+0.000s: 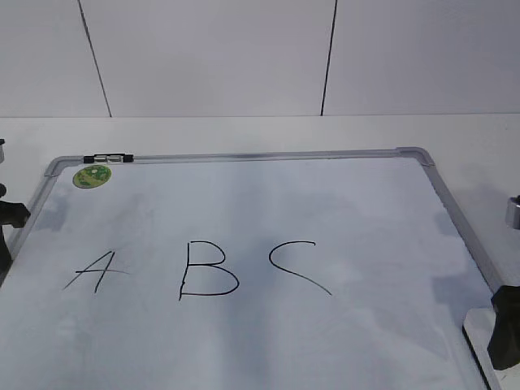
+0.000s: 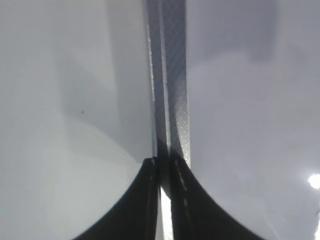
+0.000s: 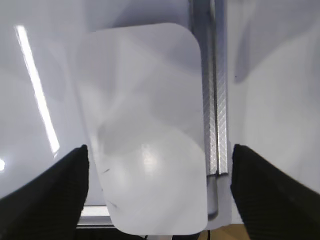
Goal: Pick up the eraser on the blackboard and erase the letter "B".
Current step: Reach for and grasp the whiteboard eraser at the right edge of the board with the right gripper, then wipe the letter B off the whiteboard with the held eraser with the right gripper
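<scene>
The blackboard (image 1: 268,203) is a white dry-erase board with a grey metal frame, lying flat on the table. The letter "B" (image 1: 207,268) is drawn in black at its middle, whole and unsmeared. The eraser (image 3: 145,130), a white rounded block, lies on the board beside the frame in the right wrist view. My right gripper (image 3: 159,150) is open, with one finger on each side of the eraser. It shows at the board's right edge in the exterior view (image 1: 508,329). My left gripper (image 2: 165,162) is shut above the board's frame (image 2: 172,75), at the board's left edge (image 1: 8,215).
A slanted "A" (image 1: 96,270) stands left of the B and a "C" (image 1: 296,264) stands right of it. A round green sticker (image 1: 92,175) and a small black clip (image 1: 108,158) sit at the board's far left corner. A white wall rises behind the table.
</scene>
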